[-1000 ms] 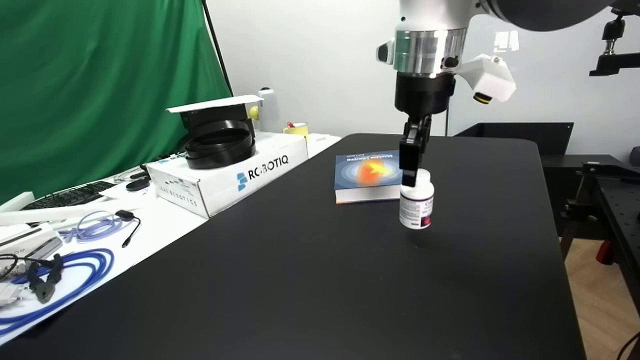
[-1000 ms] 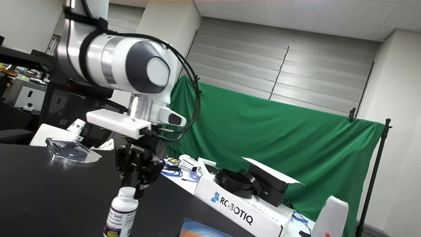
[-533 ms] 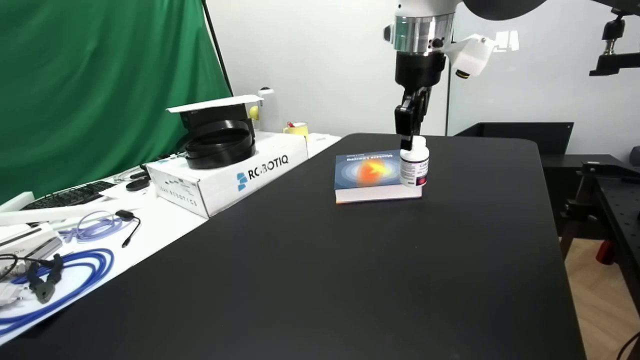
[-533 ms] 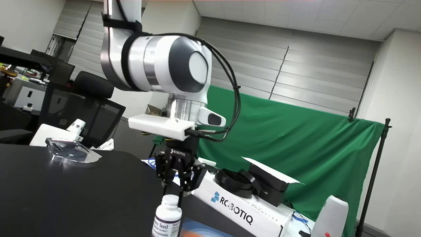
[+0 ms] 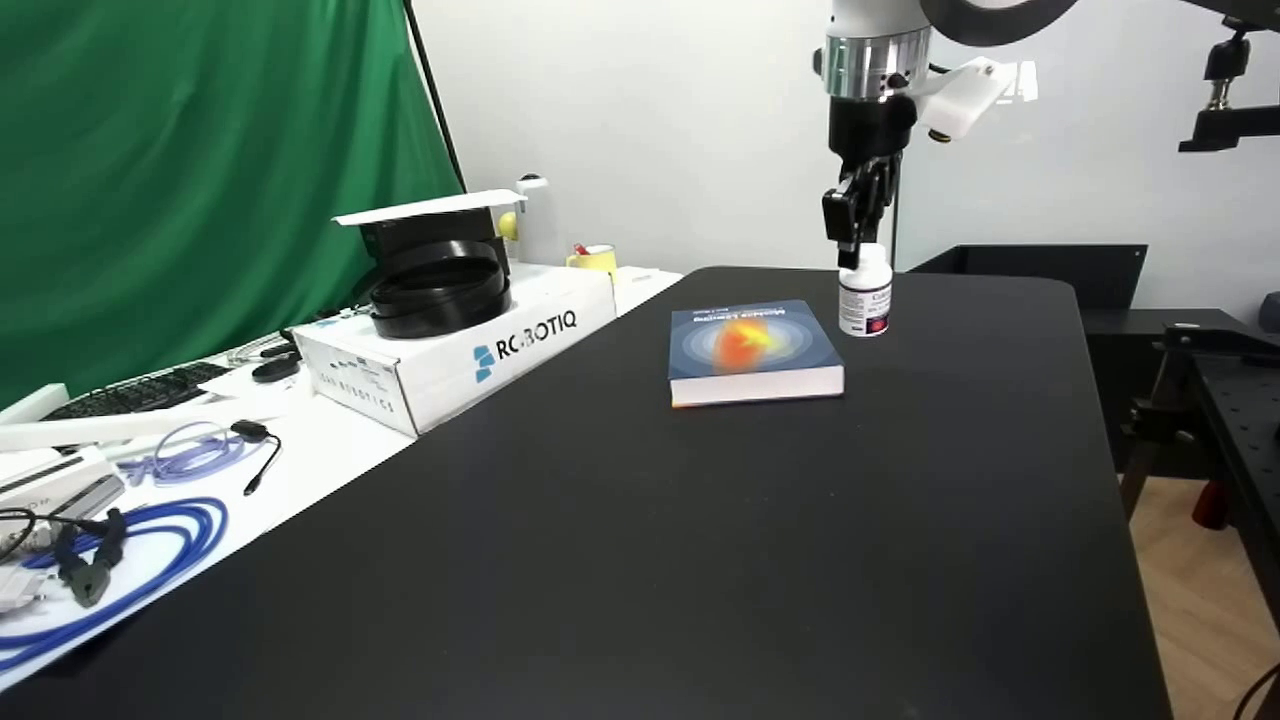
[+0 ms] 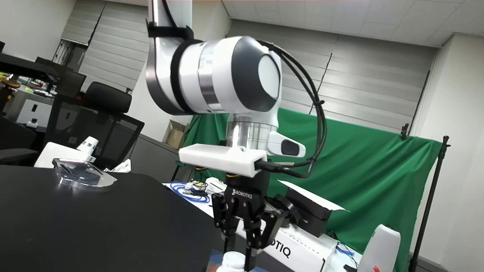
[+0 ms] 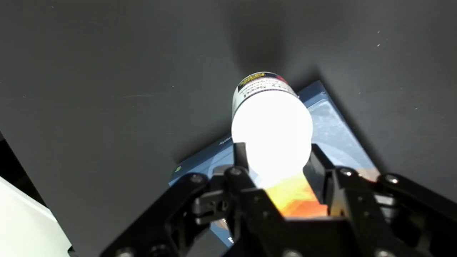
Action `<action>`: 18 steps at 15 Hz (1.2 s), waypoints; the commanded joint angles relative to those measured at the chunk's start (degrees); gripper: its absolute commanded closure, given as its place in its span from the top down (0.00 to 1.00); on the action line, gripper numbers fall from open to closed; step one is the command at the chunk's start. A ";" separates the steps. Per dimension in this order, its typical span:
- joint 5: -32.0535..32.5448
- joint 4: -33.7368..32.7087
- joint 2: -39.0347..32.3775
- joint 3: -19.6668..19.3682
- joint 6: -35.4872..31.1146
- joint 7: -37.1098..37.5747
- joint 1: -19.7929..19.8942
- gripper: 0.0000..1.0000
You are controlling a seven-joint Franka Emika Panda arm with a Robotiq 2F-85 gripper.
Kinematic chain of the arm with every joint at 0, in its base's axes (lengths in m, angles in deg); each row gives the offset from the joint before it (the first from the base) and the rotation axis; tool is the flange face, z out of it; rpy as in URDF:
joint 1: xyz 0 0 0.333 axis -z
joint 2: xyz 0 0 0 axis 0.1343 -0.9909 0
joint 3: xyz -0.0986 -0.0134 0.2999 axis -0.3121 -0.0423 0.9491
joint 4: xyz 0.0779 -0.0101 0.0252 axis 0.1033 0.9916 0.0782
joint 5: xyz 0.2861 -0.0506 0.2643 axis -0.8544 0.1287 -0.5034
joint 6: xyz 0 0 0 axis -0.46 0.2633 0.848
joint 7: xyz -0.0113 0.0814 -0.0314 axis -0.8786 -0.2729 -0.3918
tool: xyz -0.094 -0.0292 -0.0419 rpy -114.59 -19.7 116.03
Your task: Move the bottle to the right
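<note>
My gripper [image 5: 857, 252] is shut on the white bottle [image 5: 866, 297] at its cap and neck. The bottle hangs upright, past the far right corner of the book in this exterior view. In an exterior view, only the white cap [image 6: 233, 260] shows at the lower edge, between the fingertips [image 6: 238, 255]; the rest is cut off. In the wrist view, the bottle [image 7: 266, 85] stands out between the fingers [image 7: 275, 151], its cap overexposed and its label partly showing. It covers part of the book there. It seems to be off the table; the height is hard to tell.
The blue book [image 5: 755, 340] lies on the black table [image 5: 640, 560], close to the bottle. A white Robotiq box [image 5: 460, 350] with black rings stands beyond the table's edge. A clear plastic fixture [image 6: 83, 174] lies on the table in an exterior view.
My gripper has carried the bottle to the far side and then right, past the book, in an exterior view. In the other exterior view it moved right and lower. The grip stayed shut.
</note>
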 commanded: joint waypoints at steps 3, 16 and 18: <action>-6.06 -10.88 -8.73 0.18 1.65 -1.26 0.83 0.19; -28.23 -26.18 -18.31 5.18 5.93 -4.61 3.32 0.19; -29.93 -26.35 -18.91 5.45 5.41 -5.15 3.59 0.19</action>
